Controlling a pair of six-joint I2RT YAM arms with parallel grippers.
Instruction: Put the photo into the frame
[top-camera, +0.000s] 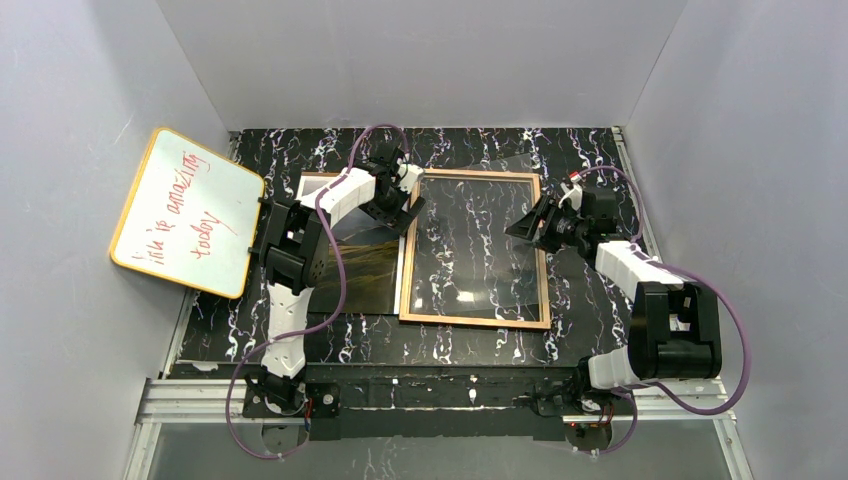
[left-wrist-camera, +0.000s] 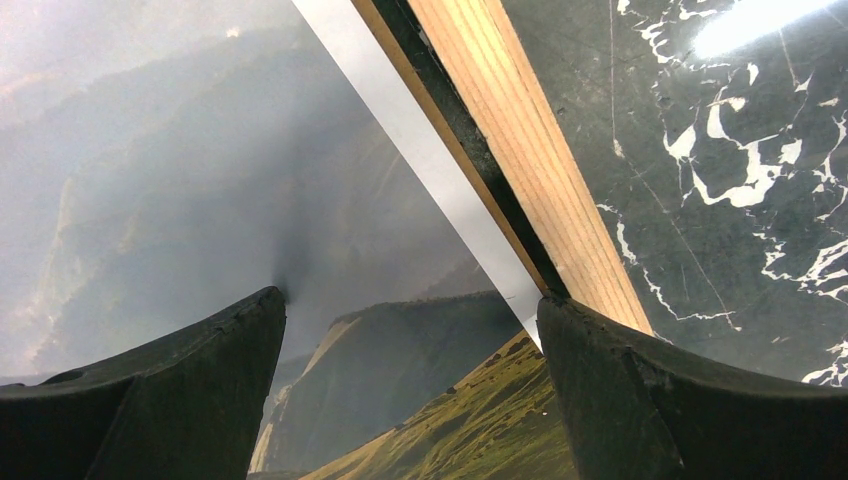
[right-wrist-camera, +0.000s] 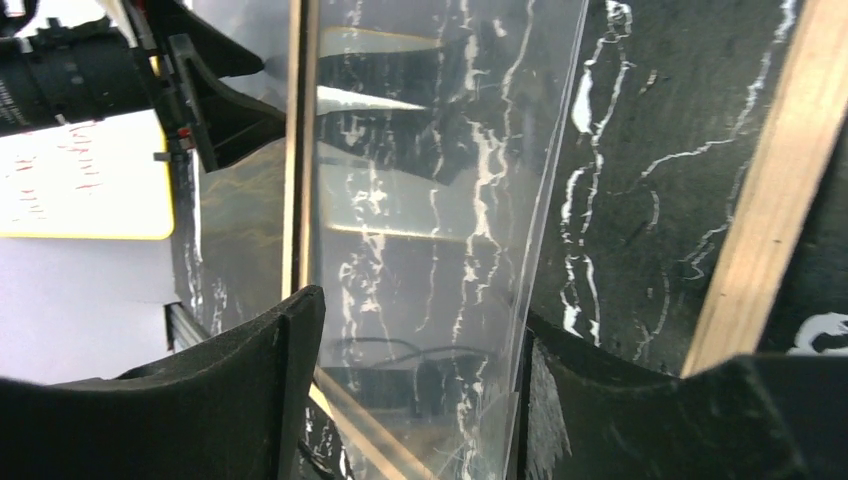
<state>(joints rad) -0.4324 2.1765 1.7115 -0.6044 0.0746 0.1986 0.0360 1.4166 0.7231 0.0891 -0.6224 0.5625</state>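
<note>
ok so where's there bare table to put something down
Widest bare patch of the marble table is to the right of the frame, by and under the right arm. A narrower strip runs behind the frame along the far wall. Crowded: the left, where the photo lies under the left arm near the whiteboard, and the frame's right edge, where the right gripper hangs.

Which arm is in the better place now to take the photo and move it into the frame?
Left. The left gripper, open, hangs over the photo, right beside the frame. The right gripper is across the frame, at the clear sheet.
</note>
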